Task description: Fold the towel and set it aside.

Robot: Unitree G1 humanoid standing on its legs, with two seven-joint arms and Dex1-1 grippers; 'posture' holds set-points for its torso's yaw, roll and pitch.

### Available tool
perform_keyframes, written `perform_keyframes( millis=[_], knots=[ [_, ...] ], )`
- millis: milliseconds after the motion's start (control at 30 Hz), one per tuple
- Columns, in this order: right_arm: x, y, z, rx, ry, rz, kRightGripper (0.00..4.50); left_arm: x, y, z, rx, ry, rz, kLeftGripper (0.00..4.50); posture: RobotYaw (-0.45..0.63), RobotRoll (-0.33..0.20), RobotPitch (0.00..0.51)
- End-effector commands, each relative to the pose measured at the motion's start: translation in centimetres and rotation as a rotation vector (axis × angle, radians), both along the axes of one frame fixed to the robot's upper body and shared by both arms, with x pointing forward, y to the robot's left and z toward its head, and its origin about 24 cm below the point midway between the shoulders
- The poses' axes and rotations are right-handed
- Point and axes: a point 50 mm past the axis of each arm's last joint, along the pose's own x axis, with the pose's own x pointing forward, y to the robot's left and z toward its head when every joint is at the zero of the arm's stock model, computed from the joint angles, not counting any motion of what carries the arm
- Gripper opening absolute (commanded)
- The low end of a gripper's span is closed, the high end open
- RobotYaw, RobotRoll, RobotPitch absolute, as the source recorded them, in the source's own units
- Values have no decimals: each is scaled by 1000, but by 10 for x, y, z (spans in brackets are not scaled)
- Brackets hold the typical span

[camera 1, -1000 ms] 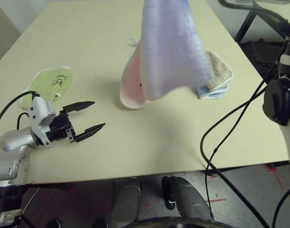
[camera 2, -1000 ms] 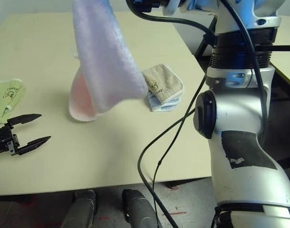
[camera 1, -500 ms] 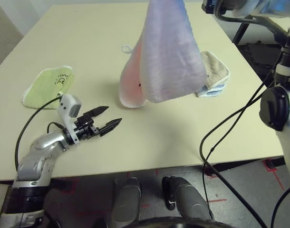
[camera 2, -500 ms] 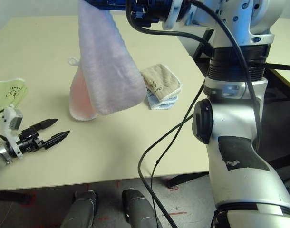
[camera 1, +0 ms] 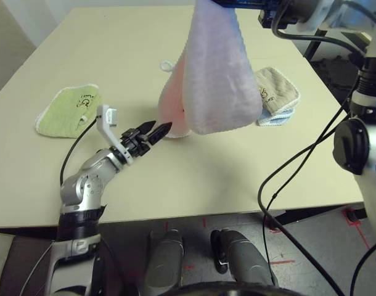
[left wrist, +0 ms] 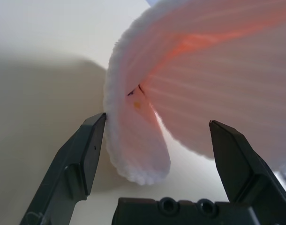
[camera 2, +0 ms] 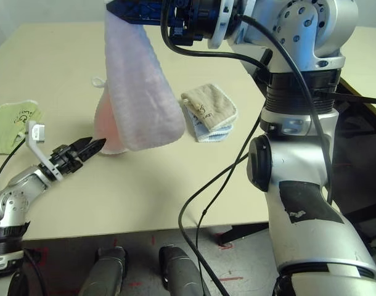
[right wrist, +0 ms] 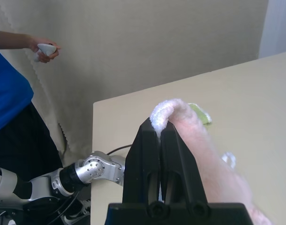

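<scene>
L gripper (camera 1: 158, 131) wide, jaws either side of towel (camera 1: 216, 74) low hanging fold just above counter (camera 1: 194, 179), prob. to catch bottom edge for folding. R gripper (right wrist: 160, 133) clamped on towel top edge, holding it high so cloth hangs free.

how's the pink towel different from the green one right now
The pink towel hangs in the air, pinched at its top by the shut right claw; the green towel lies flat on the table, untouched. The pink one is far larger. Its low edge sits between the open left claw fingers. Both are fluffy with white edging.
</scene>
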Motion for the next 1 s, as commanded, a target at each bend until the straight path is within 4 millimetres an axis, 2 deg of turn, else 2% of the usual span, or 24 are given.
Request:
perform_keyframes(
  millis=[33, 500, 533, 567, 1000],
  knots=[
    [-3, -1, 1, -4, -22, -1, 17, 2, -3, -12, 12, 78, 3, 4500, -31, 0, 155],
    [-1, -1, -3, -11, -23, -9, 17, -4, 7, -12, 27, 120, 17, 4500, -21, 0, 161],
    [-1, -1, -3, -12, -22, -8, 17, -4, 7, -12, 30, 119, 19, 4500, -19, 0, 161],
    [-1, -1, -3, -13, -22, -9, 1, -3, 7, -12, 31, 118, 20, 4310, -20, 0, 161],
    [0, -3, -4, -19, -24, -13, 0, -4, -1, -14, 22, 135, -6, 4299, -23, 0, 162]
  ],
)
